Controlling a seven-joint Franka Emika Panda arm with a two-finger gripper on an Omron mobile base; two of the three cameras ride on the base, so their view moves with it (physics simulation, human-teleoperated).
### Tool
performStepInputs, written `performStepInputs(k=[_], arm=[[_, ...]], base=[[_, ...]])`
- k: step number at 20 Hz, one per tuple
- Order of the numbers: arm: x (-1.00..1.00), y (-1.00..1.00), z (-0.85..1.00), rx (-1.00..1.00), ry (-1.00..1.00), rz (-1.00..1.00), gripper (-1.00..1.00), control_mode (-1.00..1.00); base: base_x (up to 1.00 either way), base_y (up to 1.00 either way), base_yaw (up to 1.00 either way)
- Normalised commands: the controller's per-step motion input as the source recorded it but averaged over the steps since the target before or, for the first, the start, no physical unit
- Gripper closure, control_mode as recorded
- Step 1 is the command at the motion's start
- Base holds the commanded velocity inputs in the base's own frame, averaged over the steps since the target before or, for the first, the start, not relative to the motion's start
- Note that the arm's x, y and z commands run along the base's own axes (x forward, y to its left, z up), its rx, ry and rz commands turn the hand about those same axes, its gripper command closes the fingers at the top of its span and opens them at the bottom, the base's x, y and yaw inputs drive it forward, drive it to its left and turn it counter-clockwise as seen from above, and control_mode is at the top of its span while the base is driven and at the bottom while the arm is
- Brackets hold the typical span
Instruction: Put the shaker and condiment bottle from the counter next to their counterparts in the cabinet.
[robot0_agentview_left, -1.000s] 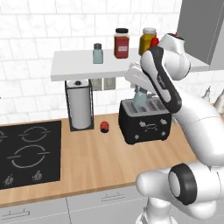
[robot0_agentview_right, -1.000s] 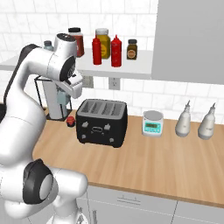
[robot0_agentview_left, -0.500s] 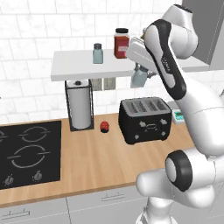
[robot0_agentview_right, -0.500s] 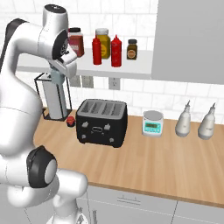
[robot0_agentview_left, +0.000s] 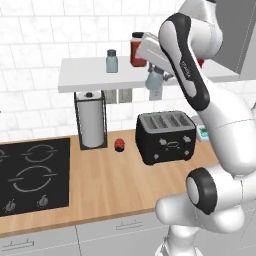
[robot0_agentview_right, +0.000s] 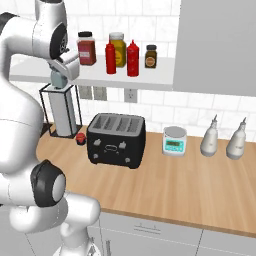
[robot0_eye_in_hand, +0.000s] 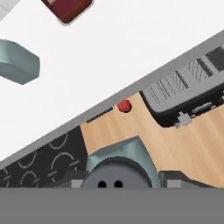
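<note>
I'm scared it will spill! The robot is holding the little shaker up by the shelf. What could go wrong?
The shaker in the gripper hangs just below the shelf, near its front edge, so lifting it could bump the edge and knock it loose. If it slips, it would probably fall by the toaster. Once up there, it might tip the other shaker or the red jar.

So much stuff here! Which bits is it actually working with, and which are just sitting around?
In the job: shaker in the gripper; matching shaker; shelf.

Just there: toaster, paper towel roll, cooktop, scale, jars.
</note>
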Motion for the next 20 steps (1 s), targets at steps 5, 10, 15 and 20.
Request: performStepInputs(k=[5, 10, 15, 20], arm=[[0.69, 0.01, 0.30, 0.00, 0.00, -0.07, 1.00, -1.00], [0.34, 0.15, 0.44, 0.00, 0.00, -0.06, 1.00, -1.00], [0.00, 0.21, 0.01, 0.00, 0.00, 0.00, 1.00, -1.00], [0.60, 0.02, -0.02, -0.02, 0.07, 0.00, 1.00, -1.00]], base=[[0.00, 0.00, 0.00], [0.00, 0.00, 0.00], [0.00, 0.00, 0.00], [0.00, 0.00, 0.00]])
